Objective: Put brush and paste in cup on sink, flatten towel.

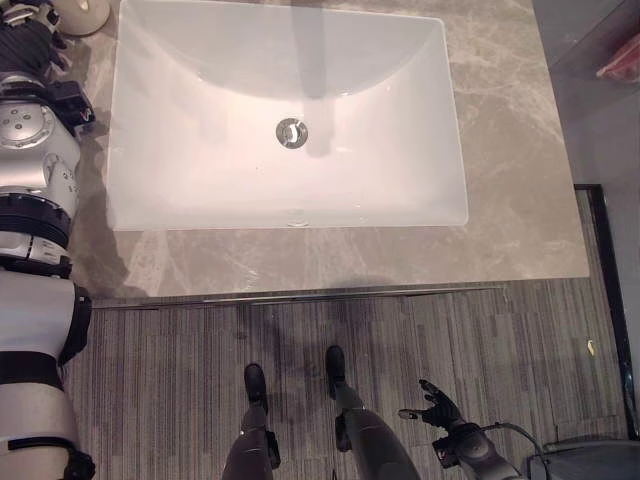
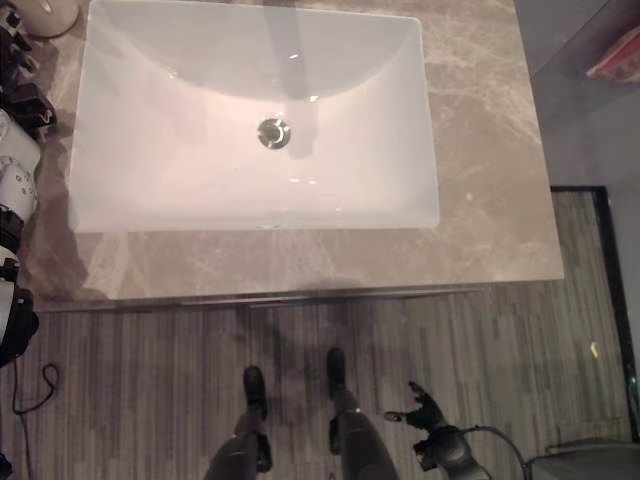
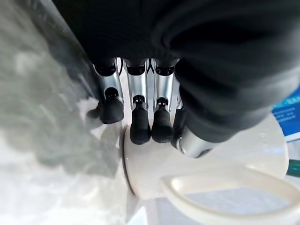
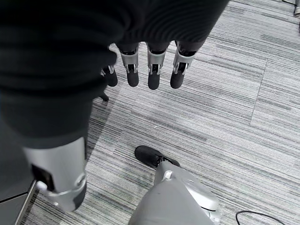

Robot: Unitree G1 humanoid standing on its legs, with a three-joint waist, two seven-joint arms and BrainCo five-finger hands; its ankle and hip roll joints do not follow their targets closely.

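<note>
A cream cup (image 1: pixel 82 12) with a loop handle stands on the grey marble counter (image 1: pixel 510 190) by the sink's far left corner. My left hand (image 1: pixel 28 45) is beside it. In the left wrist view its nearly closed fingers (image 3: pixel 140 124) rest with their dark tips against the side of the cup (image 3: pixel 154 171), not curled round it. Something with blue print (image 3: pixel 287 112) and a teal edge (image 3: pixel 295 168) show past the cup's far end; I cannot tell what they are. My right hand (image 1: pixel 437 408) hangs low over the carpet, its fingers (image 4: pixel 152 72) straight and holding nothing.
The white rectangular sink (image 1: pixel 200 200) with a metal drain (image 1: pixel 291 132) takes up most of the counter. Bare marble runs along its front and right. A reddish thing (image 1: pixel 625 60) lies beyond the counter's right end. Striped grey carpet (image 1: pixel 520 330) lies below.
</note>
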